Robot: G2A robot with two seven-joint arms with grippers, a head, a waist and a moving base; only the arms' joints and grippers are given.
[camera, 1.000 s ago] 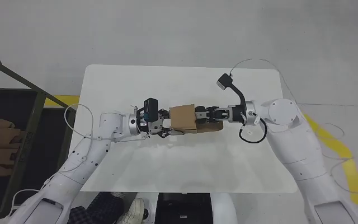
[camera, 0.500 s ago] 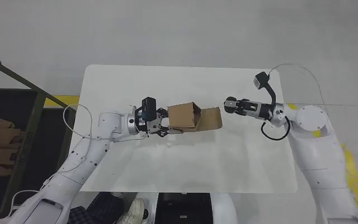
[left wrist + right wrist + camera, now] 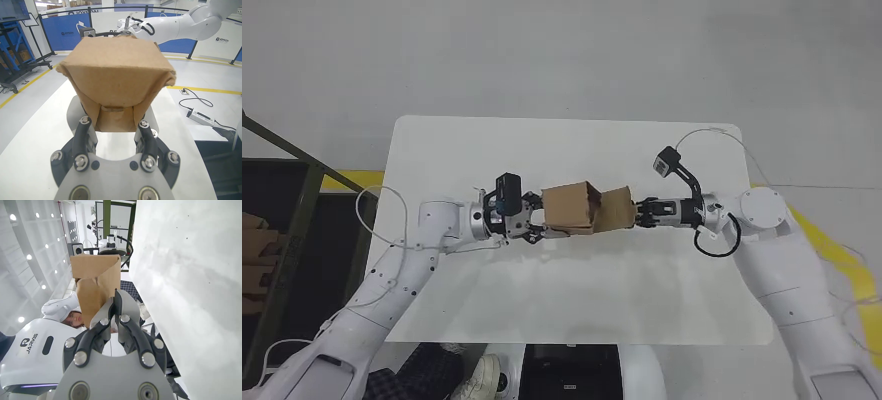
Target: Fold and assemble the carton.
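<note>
The left pincer clamps the brown cardboard carton steady so the right pincer, tips together, can push its flap shut.

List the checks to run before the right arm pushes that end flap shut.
1. Left gripper clamped on the carton: ok.
2. Carton body opened into a box shape: ok.
3. Right gripper shut, with its tip at the end flap: ok.
4. End flap folded flush with the carton: not ok, it stands out at an angle.
5. Carton's underside closed: cannot tell.
</note>
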